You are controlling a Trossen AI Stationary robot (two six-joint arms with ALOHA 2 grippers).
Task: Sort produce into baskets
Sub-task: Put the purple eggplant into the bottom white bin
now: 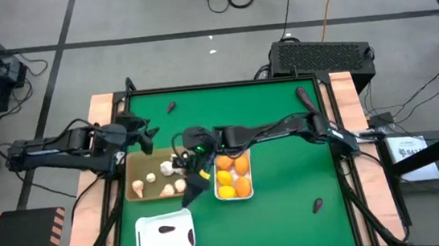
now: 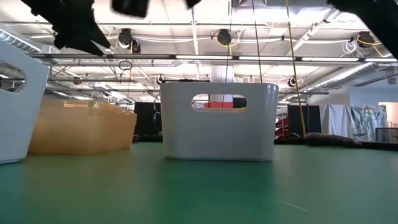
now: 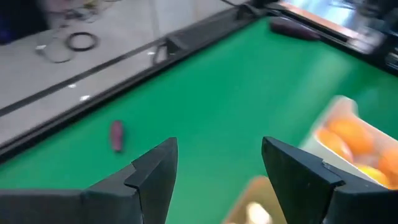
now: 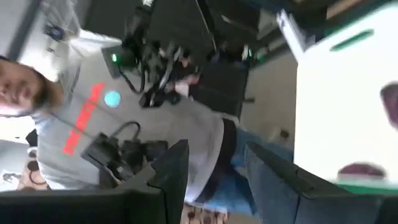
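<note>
Three baskets stand on the green table. The tan basket holds whitish bulbs. The middle white basket holds orange fruits. The near white basket holds two dark purple vegetables. Three more purple vegetables lie loose on the table. My left gripper hangs open and empty above the table, just beyond the tan basket's far edge. My right gripper is raised between the tan and middle baskets, open and empty, pointing about level toward the near edge.
A person in a grey top stands beyond the table's near edge. The raised table frame runs around the green surface. Open green surface lies to the right of the middle basket and along the far side.
</note>
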